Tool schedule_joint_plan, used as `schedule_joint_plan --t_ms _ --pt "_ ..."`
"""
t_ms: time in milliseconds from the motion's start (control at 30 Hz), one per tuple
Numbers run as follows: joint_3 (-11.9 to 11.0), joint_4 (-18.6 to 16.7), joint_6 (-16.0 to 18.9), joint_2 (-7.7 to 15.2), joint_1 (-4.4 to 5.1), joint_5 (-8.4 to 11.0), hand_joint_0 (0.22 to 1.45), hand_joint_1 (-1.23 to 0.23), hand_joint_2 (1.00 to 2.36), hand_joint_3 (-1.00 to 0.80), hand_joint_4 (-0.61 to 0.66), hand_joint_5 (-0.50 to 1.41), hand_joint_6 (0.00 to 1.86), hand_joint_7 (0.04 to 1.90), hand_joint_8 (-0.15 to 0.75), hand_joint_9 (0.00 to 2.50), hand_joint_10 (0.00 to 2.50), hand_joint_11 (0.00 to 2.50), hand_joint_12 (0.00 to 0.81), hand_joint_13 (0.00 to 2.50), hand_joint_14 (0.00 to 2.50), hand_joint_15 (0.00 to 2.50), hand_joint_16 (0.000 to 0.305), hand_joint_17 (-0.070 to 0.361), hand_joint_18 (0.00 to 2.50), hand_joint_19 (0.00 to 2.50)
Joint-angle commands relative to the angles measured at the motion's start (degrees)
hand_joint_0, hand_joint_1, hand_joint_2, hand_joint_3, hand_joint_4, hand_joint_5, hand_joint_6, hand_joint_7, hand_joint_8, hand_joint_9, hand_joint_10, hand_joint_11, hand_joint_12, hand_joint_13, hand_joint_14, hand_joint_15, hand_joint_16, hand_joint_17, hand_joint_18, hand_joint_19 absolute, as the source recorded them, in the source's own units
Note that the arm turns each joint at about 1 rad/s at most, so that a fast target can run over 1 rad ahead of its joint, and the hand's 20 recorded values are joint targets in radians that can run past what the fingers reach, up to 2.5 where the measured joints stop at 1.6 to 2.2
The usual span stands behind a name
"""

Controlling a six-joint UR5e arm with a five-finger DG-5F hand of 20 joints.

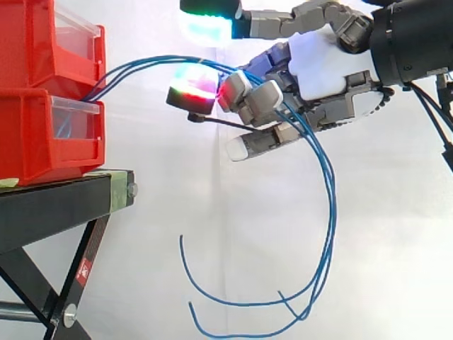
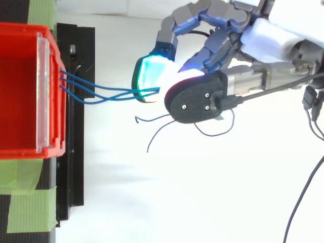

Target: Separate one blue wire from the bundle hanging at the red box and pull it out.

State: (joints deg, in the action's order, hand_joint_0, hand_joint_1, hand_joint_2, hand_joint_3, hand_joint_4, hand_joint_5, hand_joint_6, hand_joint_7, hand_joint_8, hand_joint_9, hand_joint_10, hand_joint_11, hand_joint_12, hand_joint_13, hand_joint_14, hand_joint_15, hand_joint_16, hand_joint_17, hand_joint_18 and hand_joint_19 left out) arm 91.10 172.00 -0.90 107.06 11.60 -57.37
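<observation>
Fingers (image 1: 258, 103) around blue wires (image 1: 330, 212), near the red box (image 1: 42, 134)

a black stand (image 1: 53, 209) takes up the lower left of the side view, with green tape (image 1: 119, 190) wrapped over its top edge. directly on it sits a lower red bin (image 1: 32, 142), and an upper red bin (image 1: 32, 42) is stacked on that. in the top view, more tape lies at the lower left.

Black stand (image 1: 56, 205), green tape (image 2: 25, 210) patches, white curtain (image 1: 396, 248) behind
</observation>
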Motion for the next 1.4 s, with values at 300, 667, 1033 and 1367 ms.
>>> schedule_joint_plan --t_ms 300,667,1033,1367 --pt "0.0 0.0 0.5 0.0 0.00 0.07 0.64 -0.82 1.02 -0.32 0.03 -0.15 0.90 1.02 0.328 1.30 0.02 1.40 0.389 1.44 0.02 1.45 0.047 0.106 0.83 0.47" --pt "0.0 0.0 0.5 0.0 0.00 0.07 0.69 -0.95 1.02 -0.31 0.10 -0.19 0.93 0.95 0.311 1.12 0.02 1.33 0.386 1.34 0.02 1.41 0.051 0.114 0.76 0.43" --pt "0.0 0.1 0.5 0.0 0.00 -0.02 0.63 -0.92 1.01 -0.40 0.14 -0.20 0.93 0.90 0.315 1.07 0.02 1.31 0.395 1.32 0.02 1.41 0.051 0.115 0.74 0.45" --pt "0.0 0.1 0.4 0.0 0.09 -0.02 0.62 -0.76 1.02 -0.30 0.09 -0.18 0.92 0.97 0.335 1.19 0.02 1.33 0.390 1.36 0.02 1.39 0.050 0.113 0.76 0.48"
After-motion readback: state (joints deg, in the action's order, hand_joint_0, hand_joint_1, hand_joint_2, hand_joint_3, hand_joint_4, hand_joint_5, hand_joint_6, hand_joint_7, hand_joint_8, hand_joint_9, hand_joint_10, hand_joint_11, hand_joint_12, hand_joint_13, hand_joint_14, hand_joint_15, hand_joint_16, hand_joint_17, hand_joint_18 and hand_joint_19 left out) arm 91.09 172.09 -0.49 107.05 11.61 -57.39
